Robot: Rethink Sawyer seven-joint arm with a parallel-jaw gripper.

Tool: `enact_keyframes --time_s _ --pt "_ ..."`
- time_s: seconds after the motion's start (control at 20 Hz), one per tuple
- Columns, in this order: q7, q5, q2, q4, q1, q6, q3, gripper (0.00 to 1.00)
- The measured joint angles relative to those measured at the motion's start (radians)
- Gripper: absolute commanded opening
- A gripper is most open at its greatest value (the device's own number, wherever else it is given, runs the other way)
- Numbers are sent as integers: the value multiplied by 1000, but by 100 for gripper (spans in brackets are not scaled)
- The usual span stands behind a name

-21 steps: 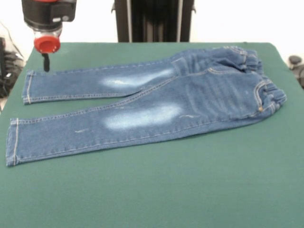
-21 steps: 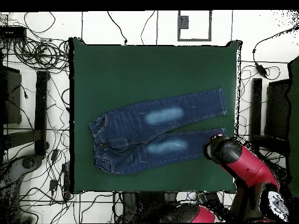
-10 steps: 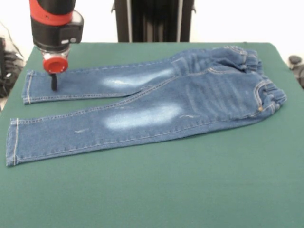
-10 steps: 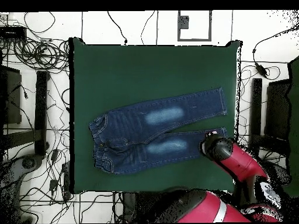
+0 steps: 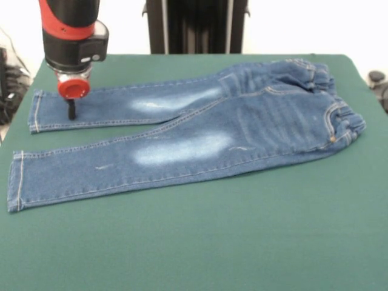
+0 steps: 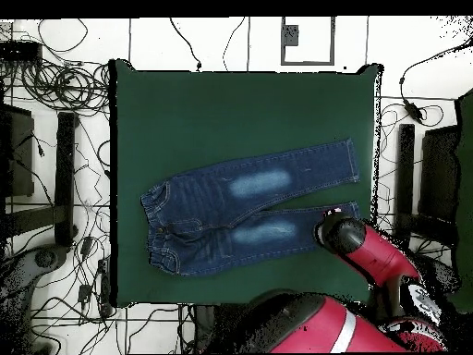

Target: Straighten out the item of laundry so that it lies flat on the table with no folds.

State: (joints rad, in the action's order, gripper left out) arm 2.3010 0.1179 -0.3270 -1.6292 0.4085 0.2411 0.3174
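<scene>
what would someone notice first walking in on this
A small pair of blue denim jeans with whitish thigh patches lies spread out mid-table on the dark green table. The red and black arm's end effector comes down on the far leg near its hem.

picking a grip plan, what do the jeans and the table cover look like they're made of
The jeans look like blue denim: matte woven cloth with faded whitish thigh patches, orange-tan seam stitching and a gathered, likely elastic waistband. The table cover looks like dark green felt or similar cloth, matte with no shine; the exact fabric cannot be told. The tool stands over the far leg near its cuff.
</scene>
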Motion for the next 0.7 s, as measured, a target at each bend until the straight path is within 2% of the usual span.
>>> enact_keyframes --time_s 0.1,0.15,0.7 --pt "0 -16 0 4 -1 0 0 100" --pt "0 -33 2 13 -5 -1 0 0" --pt "0 -46 24 42 -34 -1 21 0"
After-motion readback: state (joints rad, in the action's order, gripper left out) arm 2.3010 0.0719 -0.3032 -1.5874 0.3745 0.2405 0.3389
